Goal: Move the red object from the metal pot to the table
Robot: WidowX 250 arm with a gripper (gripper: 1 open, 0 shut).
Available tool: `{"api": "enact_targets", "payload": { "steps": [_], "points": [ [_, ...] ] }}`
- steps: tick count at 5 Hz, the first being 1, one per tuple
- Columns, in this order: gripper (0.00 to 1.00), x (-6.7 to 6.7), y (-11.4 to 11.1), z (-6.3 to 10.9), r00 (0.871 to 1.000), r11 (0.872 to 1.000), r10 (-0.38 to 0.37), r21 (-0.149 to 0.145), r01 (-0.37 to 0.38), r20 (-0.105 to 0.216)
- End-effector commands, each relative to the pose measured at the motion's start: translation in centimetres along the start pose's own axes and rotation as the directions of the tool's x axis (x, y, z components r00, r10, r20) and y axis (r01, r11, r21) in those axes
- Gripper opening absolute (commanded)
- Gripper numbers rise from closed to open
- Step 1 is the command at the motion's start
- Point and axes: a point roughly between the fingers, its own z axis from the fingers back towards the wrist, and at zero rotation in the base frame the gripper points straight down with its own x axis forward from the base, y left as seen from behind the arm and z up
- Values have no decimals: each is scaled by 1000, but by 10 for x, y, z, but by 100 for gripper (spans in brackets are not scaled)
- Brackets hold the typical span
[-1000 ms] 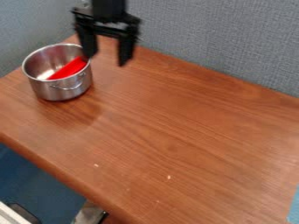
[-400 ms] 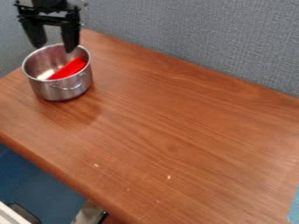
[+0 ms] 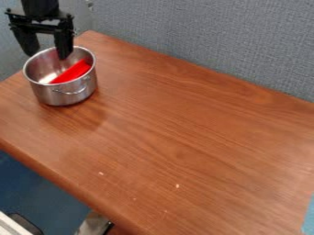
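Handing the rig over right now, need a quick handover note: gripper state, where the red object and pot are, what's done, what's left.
Gripper: open, empty, pointing down, above the back rim of the metal pot.
Red object: lying inside the pot, untouched.
Pot: near the far left corner of the table.
Done: only the approach to the pot.
Left: line up over the red object, lower into the pot, close on it, lift it clear of the rim, set it on bare tabletop, release.
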Motion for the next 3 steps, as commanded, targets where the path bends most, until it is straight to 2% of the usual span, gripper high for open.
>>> {"api": "enact_targets", "payload": {
  "steps": [1, 3],
  "points": [
    [100, 9, 12, 8, 998, 999, 20, 29, -22, 55],
    [100, 18, 15, -6, 997, 998, 45, 36, -47, 60]
  ]
}}
